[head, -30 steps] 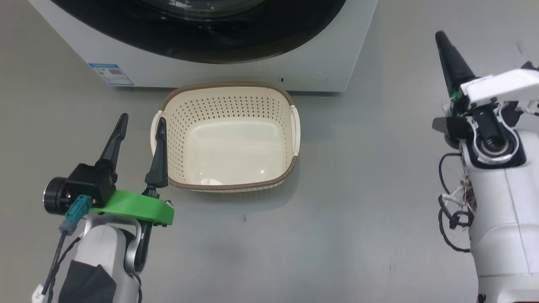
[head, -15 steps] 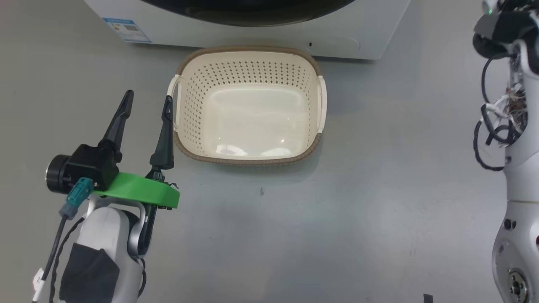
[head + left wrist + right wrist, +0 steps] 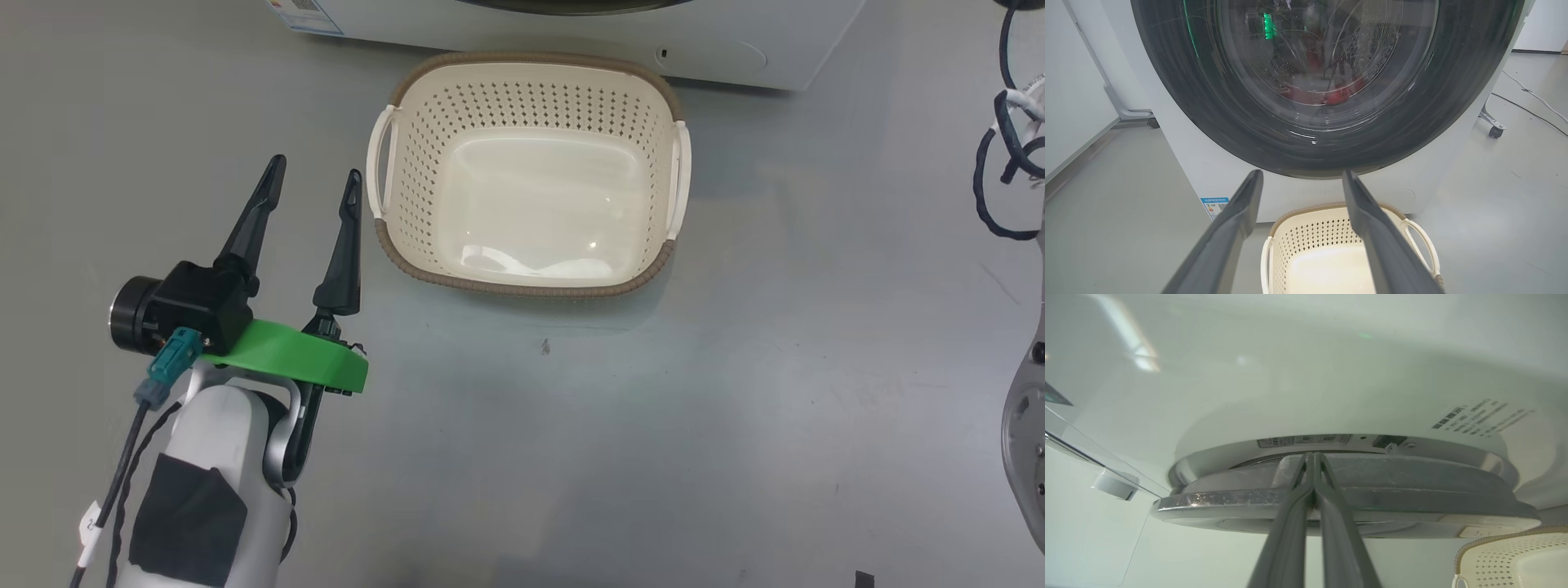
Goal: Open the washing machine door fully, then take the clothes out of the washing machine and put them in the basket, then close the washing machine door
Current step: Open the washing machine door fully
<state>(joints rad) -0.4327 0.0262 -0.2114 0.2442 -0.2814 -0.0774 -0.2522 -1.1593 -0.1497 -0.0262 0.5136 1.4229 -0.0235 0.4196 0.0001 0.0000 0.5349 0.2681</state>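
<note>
Status: step one, barely begun. The large round washing machine door (image 3: 1314, 61), with a glossy black rim and a clear glass bowl, stood across the mouth of the big white front-loading washing machine (image 3: 1184, 163) and had swung out only slightly. The bright red fabric clothes (image 3: 1337, 94) lay inside the drum, low behind the glass. The small cream perforated plastic basket (image 3: 531, 106), with a brown woven-look rim, sat on the grey floor (image 3: 653, 408) just in front of the machine's base, with nothing in it. Judged outstanding: full opening, transfer of the garment, closing. That is practically the whole task.

Left gripper (image 3: 315, 167): fingers spread apart, nothing between them, poised just beside the basket's left handle and aimed at the machine.

Right gripper (image 3: 1311, 455): fingers pressed together, tips at the door's edge. Could not tell whether they pinched a lip there. Judged to be setting up the opening pull.

View comparison:
- The left wrist view gave the door face-on and the garment through the glass.
- The head view, looking down, gave the basket's bare floor and the left gripper's stance. The machine's lower strip lay along its top edge and the pale right forearm (image 3: 1024, 408) at its right edge.
- The right wrist view gave the door edge-on, with a metal ring between the rim and the white front. A slight gap had opened.
</note>
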